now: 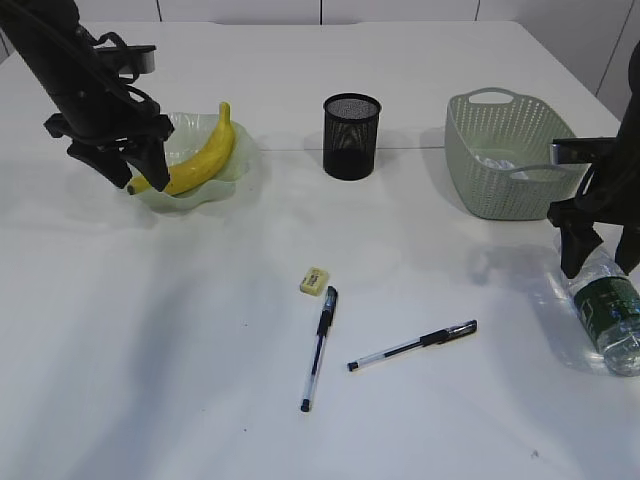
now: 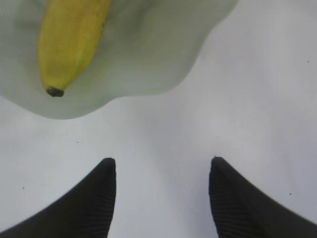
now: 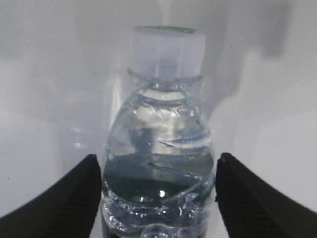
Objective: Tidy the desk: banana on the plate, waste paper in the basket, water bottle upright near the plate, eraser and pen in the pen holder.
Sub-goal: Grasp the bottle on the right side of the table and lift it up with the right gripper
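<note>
- The desk (image 1: 150, 380) is a plain white tabletop filling almost the whole exterior view; pale cabinet fronts show in a thin strip along the top edge.
- Nearest, low in the middle of the frame, two black-capped pens lie flat: one pen (image 1: 320, 348) runs nearly straight up the picture, the other pen (image 1: 412, 346) slants to its right. They are apart.
- The eraser (image 1: 314, 280) lies just above the first pen's upper end, close to it.
- At the lower right the water bottle (image 1: 610, 318) lies on its side, its base cut off by the frame edge. In the right wrist view its white cap (image 3: 167, 45) points away from the camera.
- The right gripper (image 3: 158, 191) straddles the bottle's shoulder, fingers spread to either side; whether they touch the plastic is hard to make out.
- Farther back on the right stands the basket (image 1: 480, 180); something white lies inside, only partly seen past the rim.
- In the centre stands the pen holder (image 1: 351, 137); its inside is too dark to read.
- At the upper left the plate (image 1: 245, 160) holds the banana (image 1: 205, 155).
- The left gripper (image 2: 162, 198) hangs released at the plate's near edge, nothing between its fingers.
</note>
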